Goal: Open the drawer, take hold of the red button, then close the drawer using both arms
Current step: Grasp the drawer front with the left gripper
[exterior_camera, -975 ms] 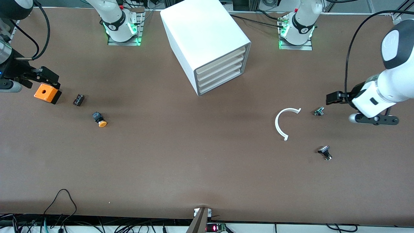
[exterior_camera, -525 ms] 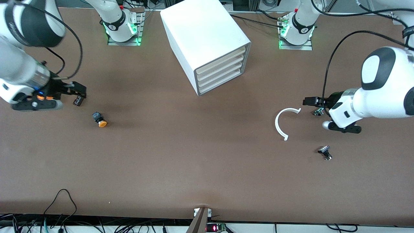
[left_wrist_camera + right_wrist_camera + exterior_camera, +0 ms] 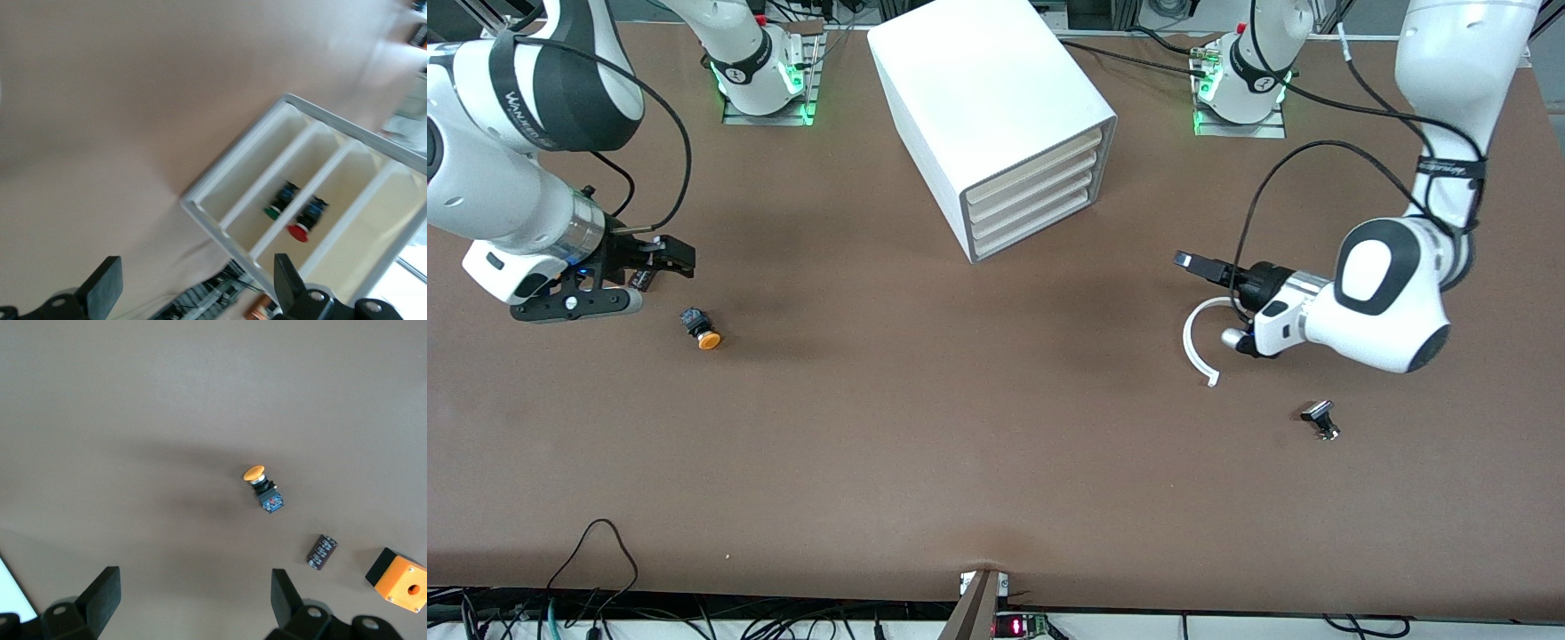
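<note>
The white cabinet (image 3: 978, 89) stands at the back middle of the table, its four cream drawers (image 3: 1032, 191) all pushed in. In the left wrist view, the cabinet front (image 3: 313, 193) shows a red-capped button (image 3: 298, 231) lying beside a green-capped one (image 3: 272, 213) in the next level. My left gripper (image 3: 1199, 265) (image 3: 197, 280) hangs open and empty over a white curved strip (image 3: 1193, 347), pointing at the cabinet. My right gripper (image 3: 676, 260) (image 3: 192, 597) is open and empty, high over the table toward the right arm's end.
An orange-capped button (image 3: 703, 331) (image 3: 262, 485) lies near the right gripper. Beside it are a small dark cylinder (image 3: 321, 551) and an orange box with a hole (image 3: 397, 580). A small black part (image 3: 1320, 420) lies nearer the front camera than the left arm.
Both arms have swung in from the table's ends toward the middle. The right gripper passed the orange box and dark cylinder. The left gripper came over the white strip.
</note>
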Controlling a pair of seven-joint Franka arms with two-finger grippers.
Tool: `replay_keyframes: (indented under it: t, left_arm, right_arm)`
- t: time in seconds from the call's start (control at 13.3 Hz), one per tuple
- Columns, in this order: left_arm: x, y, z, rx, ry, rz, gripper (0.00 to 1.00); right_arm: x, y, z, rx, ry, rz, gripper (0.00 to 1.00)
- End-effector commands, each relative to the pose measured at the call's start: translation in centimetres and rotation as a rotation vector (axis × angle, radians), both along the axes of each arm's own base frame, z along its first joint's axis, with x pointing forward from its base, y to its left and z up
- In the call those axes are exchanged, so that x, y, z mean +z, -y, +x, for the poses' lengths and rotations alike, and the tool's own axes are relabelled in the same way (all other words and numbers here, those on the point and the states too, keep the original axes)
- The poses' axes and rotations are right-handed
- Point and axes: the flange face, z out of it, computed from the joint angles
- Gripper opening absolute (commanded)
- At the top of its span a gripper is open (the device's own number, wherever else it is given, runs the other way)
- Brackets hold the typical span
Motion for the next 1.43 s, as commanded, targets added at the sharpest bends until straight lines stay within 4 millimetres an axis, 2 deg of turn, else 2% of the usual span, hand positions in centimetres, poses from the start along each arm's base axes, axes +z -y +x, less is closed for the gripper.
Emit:
replay_keyframes:
  t: [0.0,0.15,0.3,0.45,0.6,0.75,0.82,0.97,1.27,1.35]
  left_arm:
    - [-1.8,2.6,-3.0,-0.018,-0.012,-0.102,1.00]
    - [-3.7,5.1,-5.6,-0.068,-0.025,-0.135,1.00]
    - [-5.7,7.6,-8.7,-0.043,-0.056,-0.202,1.00]
    - [-6.6,9.9,-10.9,-0.030,-0.052,-0.261,1.00]
    - [-6.5,11.7,-11.9,-0.069,-0.032,-0.288,0.99]
    - [-6.6,12.0,-12.5,-0.071,-0.039,-0.291,0.98]
    - [-6.3,12.7,-12.9,-0.086,-0.038,-0.299,0.96]
    - [-6.6,13.7,-14.5,-0.097,-0.028,-0.310,0.91]
    - [-7.5,16.8,-18.1,-0.082,0.029,-0.363,0.90]
    - [-7.8,16.8,-18.5,-0.080,0.026,-0.357,0.87]
  right_arm:
    - [0.7,-0.4,-0.3,0.053,-0.004,0.014,1.00]
    - [0.6,-0.5,-0.3,0.094,-0.007,0.018,1.00]
    - [0.6,-0.3,-0.2,0.097,-0.007,0.020,1.00]
    - [0.6,-0.3,-0.3,0.097,-0.006,0.018,1.00]
    - [1.0,-0.4,-0.2,0.095,0.004,0.014,1.00]
    - [2.5,-0.7,0.5,0.108,0.036,0.018,1.00]
    - [3.0,-1.3,0.5,0.120,0.046,0.020,1.00]
    - [3.1,-2.5,0.4,0.140,0.054,0.020,1.00]
    - [3.8,-3.6,0.4,0.175,0.065,0.034,1.00]
    - [3.8,-3.8,0.3,0.208,0.067,0.038,1.00]
